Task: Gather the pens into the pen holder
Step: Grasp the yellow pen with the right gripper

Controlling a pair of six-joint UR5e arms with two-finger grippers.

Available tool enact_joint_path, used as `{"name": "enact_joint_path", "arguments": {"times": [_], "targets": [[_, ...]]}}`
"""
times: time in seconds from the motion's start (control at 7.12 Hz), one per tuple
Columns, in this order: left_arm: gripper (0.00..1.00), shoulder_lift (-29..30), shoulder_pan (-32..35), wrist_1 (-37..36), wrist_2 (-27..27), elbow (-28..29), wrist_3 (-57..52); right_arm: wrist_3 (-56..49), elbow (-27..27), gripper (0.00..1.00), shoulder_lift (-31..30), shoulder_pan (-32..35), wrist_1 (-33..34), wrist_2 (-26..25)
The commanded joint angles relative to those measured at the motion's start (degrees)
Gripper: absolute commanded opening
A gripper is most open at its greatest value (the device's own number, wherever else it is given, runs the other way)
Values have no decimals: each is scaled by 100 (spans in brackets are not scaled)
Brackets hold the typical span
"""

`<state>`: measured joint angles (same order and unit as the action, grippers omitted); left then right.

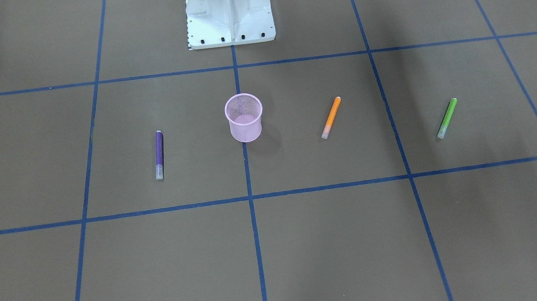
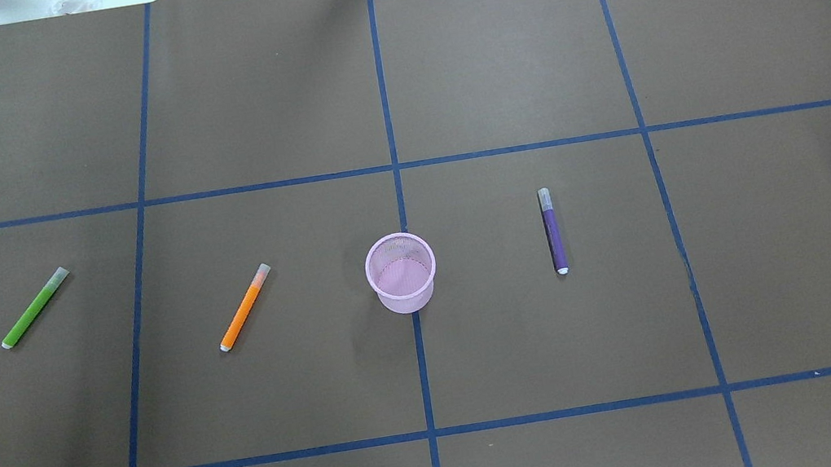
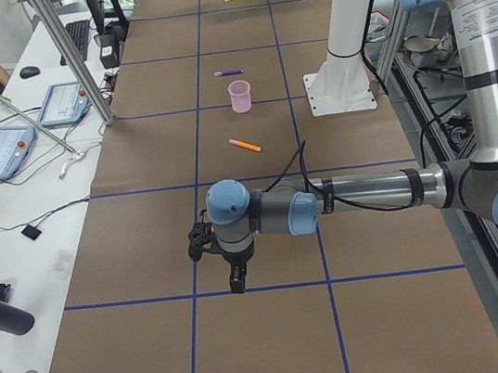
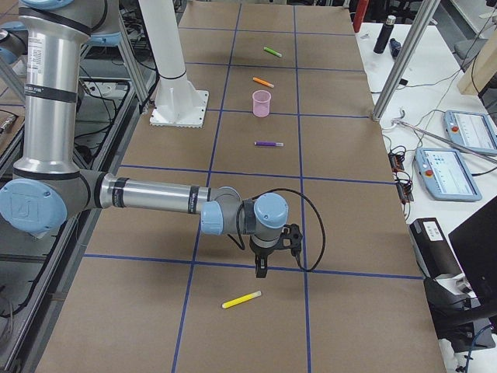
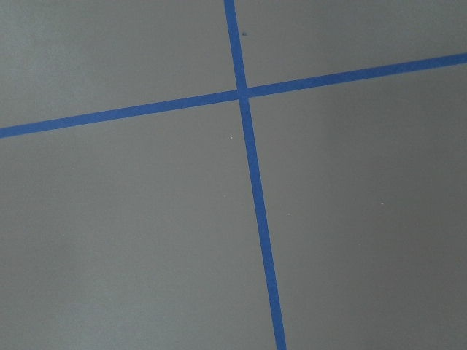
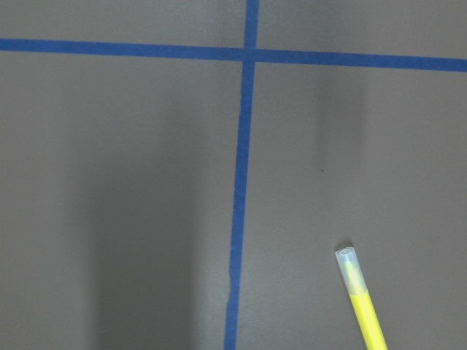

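Overhead exterior, taken from the robot's left to its right.

1. Green pen (image 2: 34, 308): lay flat on the table (image 2: 561, 327) at the far left, its long axis slanted.
2. Orange pen (image 2: 244, 307): lay flat with the same slant, between the green pen and the holder.
3. Pen holder (image 2: 406, 299): stood upright mid-table with nothing inside it. No pen had been collected.
4. Purple pen (image 2: 553, 232): lay flat to the holder's right, its long axis running almost straight away from the robot.
5. Yellow pen (image 4: 241, 299): fell outside that view. From exterior right it lay flat at the table's right end, well apart from the holder.

Left end effector (image 3: 236, 285): hung low over bare table at the left end. I could not tell whether it was spread or pressed together.

Right end effector (image 4: 262, 270): hung low near the yellow pen. Again I could not tell its state.

Governing relation: the yellow pen lay just beyond the right end effector, toward the table's right end and slightly to the robot's side. Its long axis ran roughly across the table. Its capped end showed at the lower right of the right wrist view. The right end effector was plainly the nearer. I judged that a short outward shift, squared across that axis, was called for.
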<state>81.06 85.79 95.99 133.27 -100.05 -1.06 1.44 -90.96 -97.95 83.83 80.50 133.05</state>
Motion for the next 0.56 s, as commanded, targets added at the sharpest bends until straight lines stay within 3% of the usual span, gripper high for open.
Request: {"name": "enact_joint_path", "arguments": {"times": [0.0, 0.14, 0.42], "targets": [[100, -2, -1, -1, 6, -14, 18, -850, 1345, 100, 4, -33, -2088, -218], [100, -2, -1, 7, 15, -23, 27, -873, 1570, 100, 4, -42, -2439, -209], [100, -2, -1, -1, 129, -23, 36, -847, 1686, 100, -66, -146, -2433, -165]]}}
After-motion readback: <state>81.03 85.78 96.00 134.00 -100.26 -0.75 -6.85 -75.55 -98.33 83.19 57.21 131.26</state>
